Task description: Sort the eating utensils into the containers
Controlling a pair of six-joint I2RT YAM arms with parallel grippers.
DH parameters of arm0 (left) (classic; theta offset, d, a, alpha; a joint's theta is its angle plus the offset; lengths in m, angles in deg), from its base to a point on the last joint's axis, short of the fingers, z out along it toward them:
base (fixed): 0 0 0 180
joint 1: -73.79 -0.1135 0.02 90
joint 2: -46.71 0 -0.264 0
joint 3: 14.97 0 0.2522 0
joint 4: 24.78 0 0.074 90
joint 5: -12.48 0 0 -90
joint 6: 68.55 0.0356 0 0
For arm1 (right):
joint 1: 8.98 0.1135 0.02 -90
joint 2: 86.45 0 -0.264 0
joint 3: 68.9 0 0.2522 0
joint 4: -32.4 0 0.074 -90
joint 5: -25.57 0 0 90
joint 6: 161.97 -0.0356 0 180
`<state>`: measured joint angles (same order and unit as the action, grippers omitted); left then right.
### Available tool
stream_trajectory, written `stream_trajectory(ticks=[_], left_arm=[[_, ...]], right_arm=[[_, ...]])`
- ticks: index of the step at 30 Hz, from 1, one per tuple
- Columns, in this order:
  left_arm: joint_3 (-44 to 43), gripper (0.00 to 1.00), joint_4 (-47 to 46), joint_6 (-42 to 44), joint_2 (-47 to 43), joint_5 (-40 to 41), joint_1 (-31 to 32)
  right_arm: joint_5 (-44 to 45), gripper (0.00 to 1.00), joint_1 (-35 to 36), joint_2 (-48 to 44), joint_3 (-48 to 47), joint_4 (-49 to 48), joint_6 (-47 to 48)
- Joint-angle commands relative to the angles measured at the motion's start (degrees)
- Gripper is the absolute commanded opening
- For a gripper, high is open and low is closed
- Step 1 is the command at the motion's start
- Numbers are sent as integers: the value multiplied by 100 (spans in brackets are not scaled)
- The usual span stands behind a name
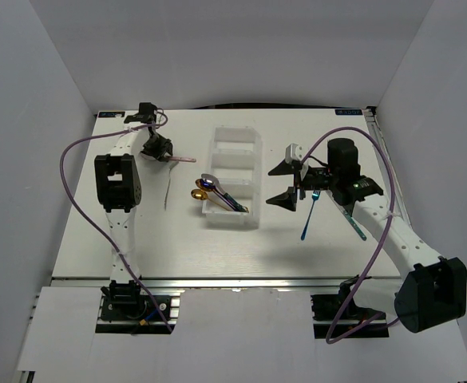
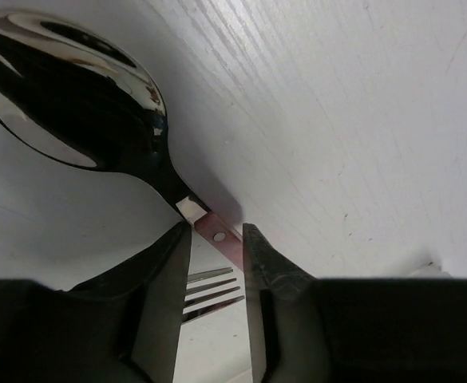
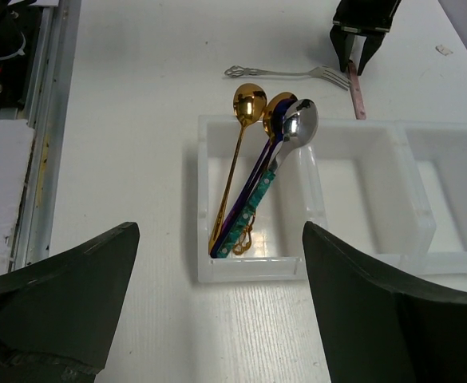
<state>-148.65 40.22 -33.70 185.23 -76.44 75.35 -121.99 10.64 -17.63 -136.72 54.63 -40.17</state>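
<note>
My left gripper (image 1: 158, 148) is closing on the pink-brown handle (image 2: 219, 234) of a silver spoon (image 2: 65, 88) lying on the table at the back left. A silver fork (image 1: 169, 188) lies under it, its tines showing in the left wrist view (image 2: 209, 291). The white organiser tray (image 1: 253, 144) stands mid-table. Its near compartment holds gold spoons (image 3: 249, 102), a blue-purple one and a teal-handled silver spoon (image 3: 300, 124). My right gripper (image 1: 269, 187) is open and empty, just right of the tray.
A blue utensil (image 1: 310, 211) and a teal-handled utensil (image 1: 353, 222) lie on the table under my right arm. The fork also shows in the right wrist view (image 3: 289, 73), beyond the tray. Purple cables loop beside both arms.
</note>
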Motion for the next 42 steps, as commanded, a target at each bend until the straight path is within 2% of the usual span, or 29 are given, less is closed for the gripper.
stream_trajectory(ticks=[1, 3, 7, 9, 19, 22, 27, 35, 36, 39, 40, 42], left_arm=[[-190, 40, 280, 189, 35, 58, -33], [-129, 35, 298, 268, 26, 172, -94], [222, 31, 290, 348, -97, 296, -147], [442, 31, 281, 383, -220, 488, -419], [1374, 30, -17, 743, -922, 858, -912], [1708, 33, -140, 927, -1011, 798, -1000], [1867, 43, -159, 1103, -923, 736, -1070], [1876, 46, -167, 1139, -739, 771, -1079], [1884, 45, -176, 1139, -721, 762, -1088], [1849, 34, -211, 1112, -686, 710, -1088], [1832, 24, -211, 1130, -686, 683, -1088], [1762, 15, -229, 1139, -729, 587, -1097]], right_arm=[[-71, 89, -2, -175, 45, -100, 90], [-71, 89, -2, -202, 45, -100, 99], [-71, 89, -2, -272, 71, -117, 108], [-80, 89, -2, -316, 80, -117, 108], [-89, 89, -2, -360, 115, -153, 90], [-89, 89, -10, -360, 124, -170, 82], [-89, 89, -19, -360, 142, -205, 73], [-89, 89, -54, -351, 150, -205, 64], [-89, 89, -54, -351, 150, -214, 73], [-97, 89, -63, -351, 150, -205, 73], [-97, 89, -72, -343, 150, -214, 73], [-106, 89, -81, -351, 150, -214, 64]])
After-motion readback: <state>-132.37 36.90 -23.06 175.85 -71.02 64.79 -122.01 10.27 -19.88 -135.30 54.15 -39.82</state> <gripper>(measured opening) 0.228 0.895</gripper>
